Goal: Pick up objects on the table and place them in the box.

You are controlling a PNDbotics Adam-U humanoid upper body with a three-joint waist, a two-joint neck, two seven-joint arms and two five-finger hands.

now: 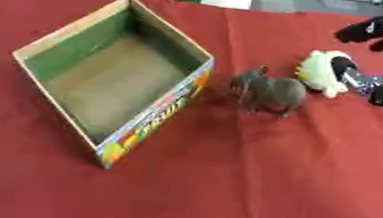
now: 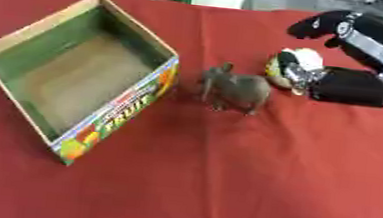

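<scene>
right hand (image 2: 347,86) is seen at the far right, fingers open near a yellow-white toy (image 1: 321,72); grey animal figure (image 1: 271,91) stands on the red cloth (image 1: 266,188) just beside it, between toy and open box (image 1: 155,115); left hand not seen

right hand (image 2: 348,85) cut by picture edge, its fingers (image 2: 297,72) covering part of pale toy (image 1: 322,69)
</scene>
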